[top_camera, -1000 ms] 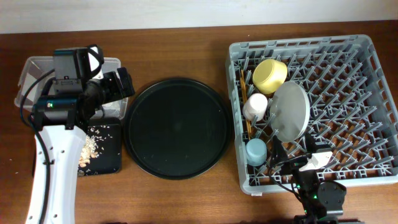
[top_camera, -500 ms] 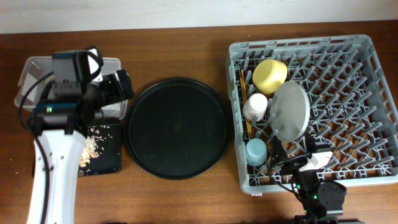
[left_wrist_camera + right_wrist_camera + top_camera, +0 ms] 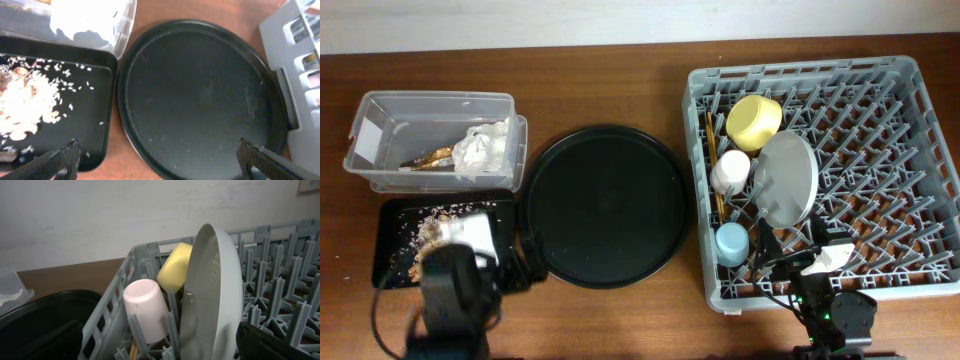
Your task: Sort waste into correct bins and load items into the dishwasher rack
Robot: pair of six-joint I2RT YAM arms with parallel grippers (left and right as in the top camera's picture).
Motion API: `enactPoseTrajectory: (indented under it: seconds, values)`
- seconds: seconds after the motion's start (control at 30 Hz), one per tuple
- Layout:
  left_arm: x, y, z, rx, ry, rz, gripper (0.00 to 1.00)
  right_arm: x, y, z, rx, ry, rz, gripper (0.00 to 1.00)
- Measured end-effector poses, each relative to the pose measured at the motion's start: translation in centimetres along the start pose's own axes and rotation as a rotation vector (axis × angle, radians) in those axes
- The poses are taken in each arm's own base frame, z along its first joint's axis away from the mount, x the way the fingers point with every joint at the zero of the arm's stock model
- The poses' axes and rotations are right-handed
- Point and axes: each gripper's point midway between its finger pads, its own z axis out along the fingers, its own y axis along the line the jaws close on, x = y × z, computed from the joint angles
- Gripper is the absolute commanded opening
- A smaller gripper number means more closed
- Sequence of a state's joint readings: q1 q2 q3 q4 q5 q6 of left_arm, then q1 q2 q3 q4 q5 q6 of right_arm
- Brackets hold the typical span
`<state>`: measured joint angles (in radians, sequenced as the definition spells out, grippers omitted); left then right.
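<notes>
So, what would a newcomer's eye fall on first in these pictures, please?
Probably the big grey dishwasher rack on the right, with the yellow bowl, upright pale plate, pink cup and light blue cup along its left side. Then the round black tray in the middle, and at the left the clear box holding a white napkin, with food scraps on the flat black tray in front of it.
</notes>
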<state>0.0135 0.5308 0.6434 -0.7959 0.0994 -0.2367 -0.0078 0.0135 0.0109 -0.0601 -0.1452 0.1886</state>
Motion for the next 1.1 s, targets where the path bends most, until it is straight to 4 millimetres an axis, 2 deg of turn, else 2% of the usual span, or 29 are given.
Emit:
enactPoseTrajectory:
  seconds: [0.1, 0.3, 0.4, 0.6, 0.77, 1.1]
  values:
    - [-0.2, -0.1, 0.3, 0.047, -0.177, 0.019, 0.99, 0.0, 0.0, 0.0, 0.0, 0.0, 0.0, 0.98]
    - [-5.6, -1.7, -1.8, 0.169, -0.672, 0.071, 0.99, 0.0, 0.0, 0.0, 0.0, 0.0, 0.0, 0.98]
    - [-5.9, -1.8, -2.0, 0.195, -0.773, 0.083, 0.99, 0.0, 0.0, 0.0, 0.0, 0.0, 0.0, 0.98]
    - [-3.3, -0.9, 0.5, 0.186, -0.733, 0.08, 0.99, 0.0, 0.0, 0.0, 0.0, 0.0, 0.0, 0.98]
    - [-0.3, 0.0, 3.2, 0.138, -0.597, 0.121, 0.99, 0.0, 0.0, 0.0, 0.0, 0.0, 0.0, 0.98]
    - [-0.2, 0.1, 3.2, 0.072, -0.609, 0.333, 0.99, 0.0, 0.0, 0.0, 0.0, 0.0, 0.0, 0.98]
